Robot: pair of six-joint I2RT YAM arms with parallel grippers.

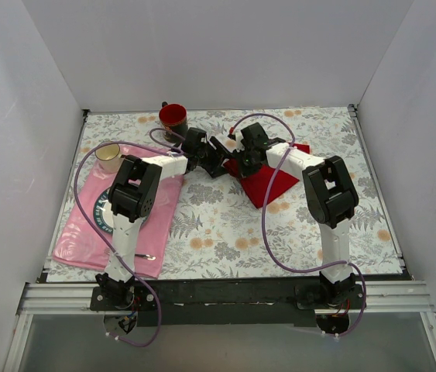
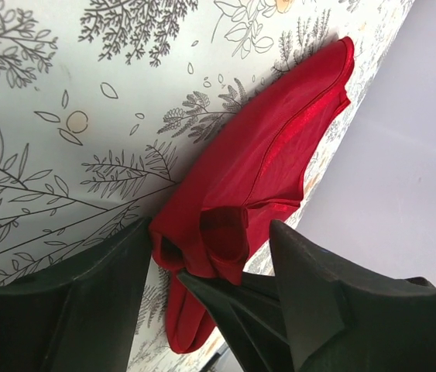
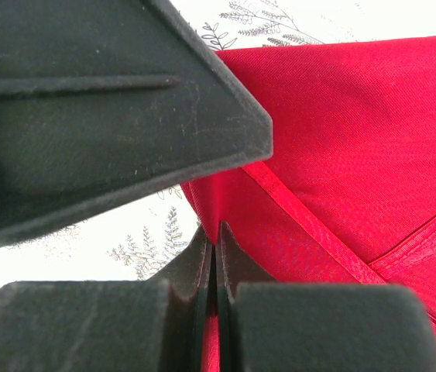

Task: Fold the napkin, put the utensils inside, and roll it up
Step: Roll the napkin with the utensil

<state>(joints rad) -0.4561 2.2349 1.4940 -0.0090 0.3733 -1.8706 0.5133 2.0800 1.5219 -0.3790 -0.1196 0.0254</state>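
Right gripper [image 3: 215, 256], jaws pressed together on a hem of the red napkin [image 3: 357, 132], left gripper [image 2: 210, 232], jaws apart astride the pinched fold, apparently not clamping, remaining cloth spread beyond both jaws on the floral table [image 2: 39, 101].

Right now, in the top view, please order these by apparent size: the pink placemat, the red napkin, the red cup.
1. pink placemat, clearly the largest.
2. red napkin, partly hidden by the arms.
3. red cup, the smallest.
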